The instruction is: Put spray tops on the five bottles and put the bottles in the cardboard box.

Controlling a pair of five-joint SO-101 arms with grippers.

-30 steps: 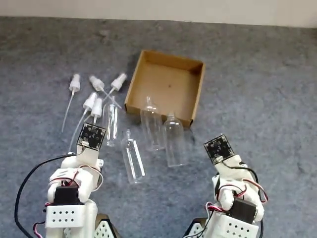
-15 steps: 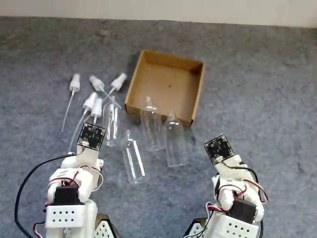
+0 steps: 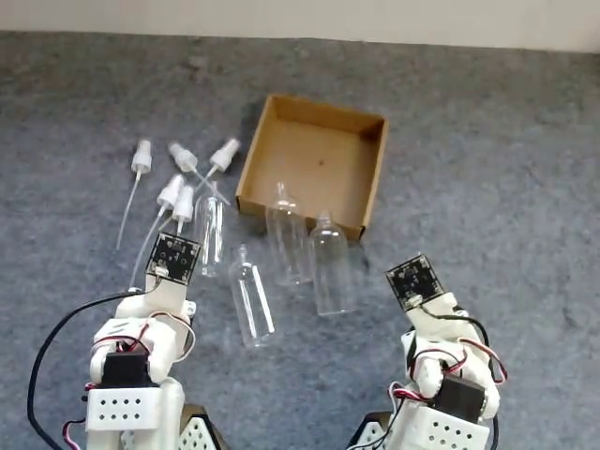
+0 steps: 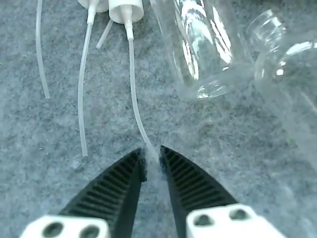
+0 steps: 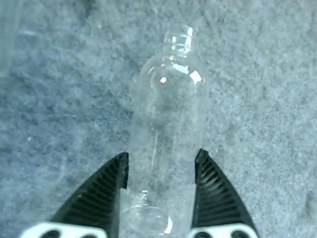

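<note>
Grey carpet (image 3: pixel 487 141), whole surface.

1. Lower frame: my right gripper (image 5: pixel 162 154), jaws wide, flanking the base of a clear bottle (image 5: pixel 168 99) lying flat.
2. My left gripper (image 4: pixel 152 151), jaws a slit apart at a dip tube (image 4: pixel 132 89) tip.
3. Handling, as I judge it: bottle light, stiff, slick; grip mid-body.
4. Upper centre: cardboard box (image 3: pixel 375 178).

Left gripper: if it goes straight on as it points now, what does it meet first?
The dip tube of a spray top: its free end lies right in front of the left gripper. How high the gripper hangs is unclear, so it might pass above.
</note>
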